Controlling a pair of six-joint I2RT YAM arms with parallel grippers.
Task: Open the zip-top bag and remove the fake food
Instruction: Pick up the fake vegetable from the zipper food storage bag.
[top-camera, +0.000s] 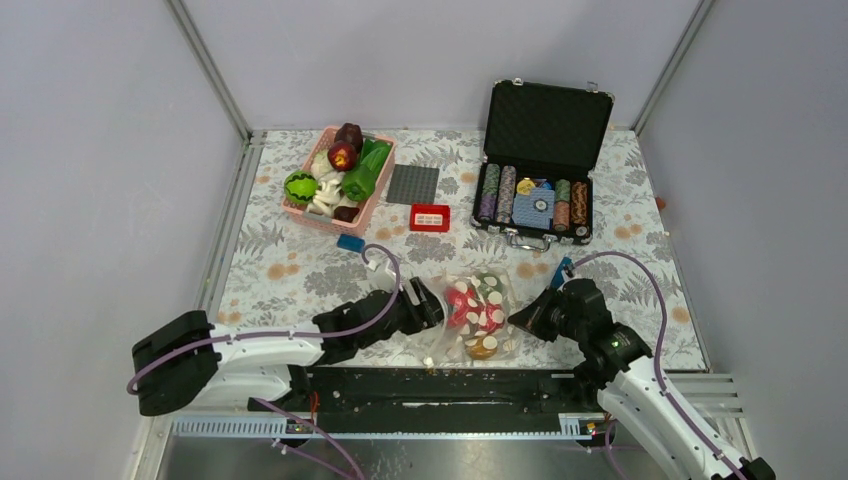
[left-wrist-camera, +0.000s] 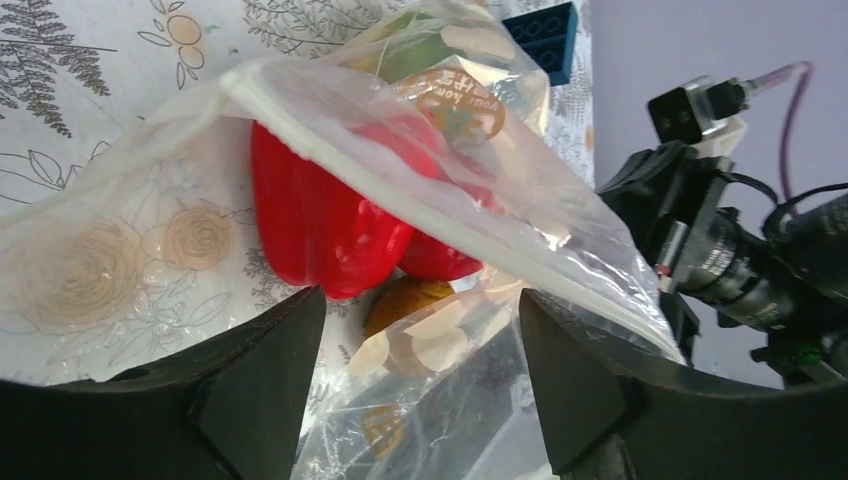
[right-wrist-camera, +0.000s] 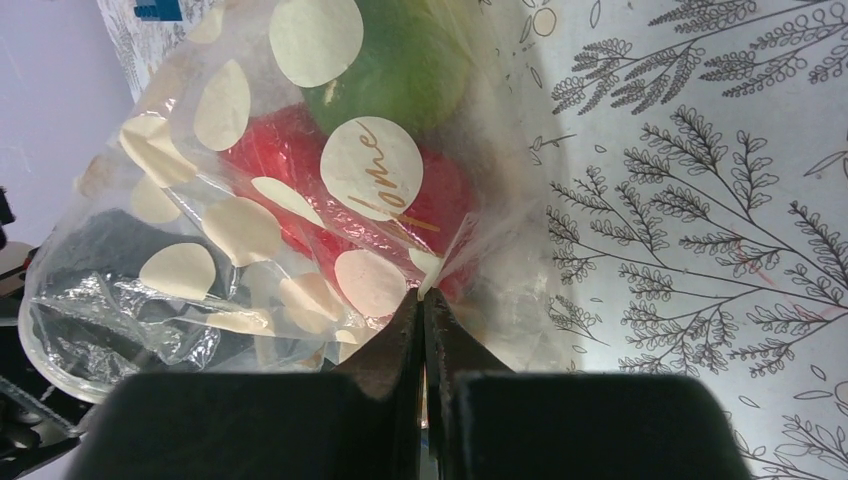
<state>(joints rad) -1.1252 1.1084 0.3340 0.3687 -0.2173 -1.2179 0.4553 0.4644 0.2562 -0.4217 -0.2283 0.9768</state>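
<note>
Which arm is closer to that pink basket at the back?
Left. The left arm ends at the dotted bag's left side, in front of the pink basket; the right arm is beyond the bag, farther right.

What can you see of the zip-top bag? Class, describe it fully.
The zip-top bag is clear, crinkled plastic printed with cream dots, lying on the floral table between the arms. Its white zip strip gapes open toward the open left gripper. The right gripper pinches its opposite side. Inside show a red pepper, a green piece and a yellowish piece.
</note>
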